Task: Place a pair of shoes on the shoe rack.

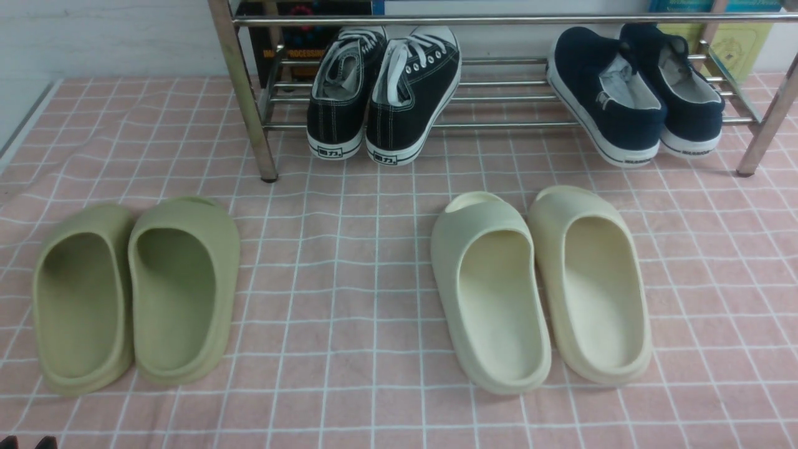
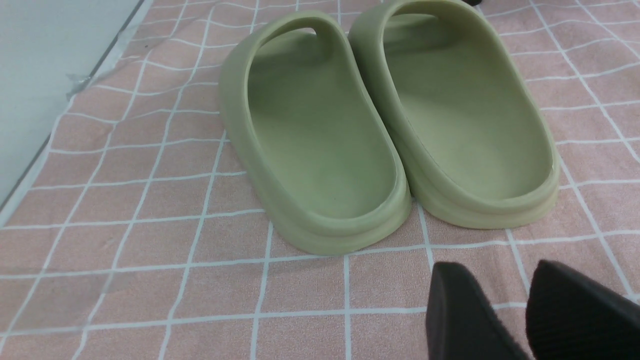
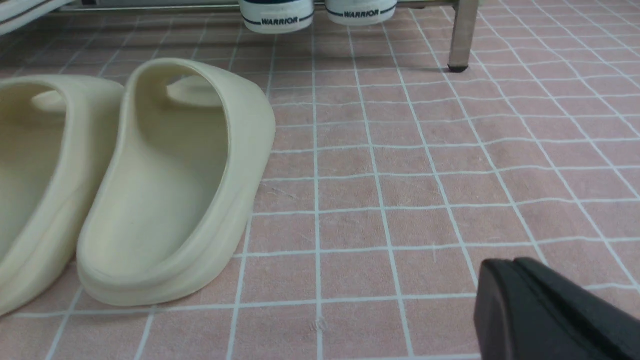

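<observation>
The two dark navy slip-on shoes sit side by side on the lower rods at the right end of the steel shoe rack, heels toward me. Their white heels show in the right wrist view, beside a rack leg. My left gripper is open and empty, low over the cloth just this side of the olive slides; its tips barely show in the front view. My right gripper is shut and empty, low over the cloth beside the cream slides, and is out of the front view.
Black lace-up sneakers sit on the rack's left part. Olive-green slides lie on the pink checked cloth at front left, cream slides at front right. A wall edge runs along the left.
</observation>
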Available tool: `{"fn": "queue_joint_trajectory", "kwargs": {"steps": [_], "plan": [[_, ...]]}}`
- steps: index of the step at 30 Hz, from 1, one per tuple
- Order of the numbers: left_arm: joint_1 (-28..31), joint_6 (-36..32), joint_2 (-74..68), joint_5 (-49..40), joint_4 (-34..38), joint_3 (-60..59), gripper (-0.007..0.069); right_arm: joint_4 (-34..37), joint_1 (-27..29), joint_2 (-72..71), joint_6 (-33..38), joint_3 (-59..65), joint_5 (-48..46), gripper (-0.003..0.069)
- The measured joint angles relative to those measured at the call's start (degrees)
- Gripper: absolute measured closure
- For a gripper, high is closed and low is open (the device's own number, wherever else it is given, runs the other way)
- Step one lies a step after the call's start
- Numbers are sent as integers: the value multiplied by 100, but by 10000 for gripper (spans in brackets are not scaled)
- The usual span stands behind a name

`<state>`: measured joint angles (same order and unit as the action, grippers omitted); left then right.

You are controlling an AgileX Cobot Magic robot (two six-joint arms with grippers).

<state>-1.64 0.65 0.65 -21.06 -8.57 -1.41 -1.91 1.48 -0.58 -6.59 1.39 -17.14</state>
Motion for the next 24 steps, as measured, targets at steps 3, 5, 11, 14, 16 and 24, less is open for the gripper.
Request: {"fn": "queue_joint_trajectory", "kwargs": {"steps": [3, 5, 11, 14, 16, 24], "plan": [[0, 0, 0, 0, 0, 0, 386, -39, 26, 0, -9, 0, -115, 679], [0, 0, 0, 0, 0, 0, 386, -67, 26, 0, -9, -11, -234, 679], [0, 0, 0, 0, 0, 0, 386, -227, 28, 0, -9, -36, -342, 679], [0, 0, 0, 0, 0, 0, 386, -251, 28, 0, -9, -36, -352, 679], [0, 0, 0, 0, 0, 0, 386, -251, 34, 0, -9, -36, -357, 679], [0, 0, 0, 0, 0, 0, 386, -258, 39, 0, -9, -36, -357, 676]]}}
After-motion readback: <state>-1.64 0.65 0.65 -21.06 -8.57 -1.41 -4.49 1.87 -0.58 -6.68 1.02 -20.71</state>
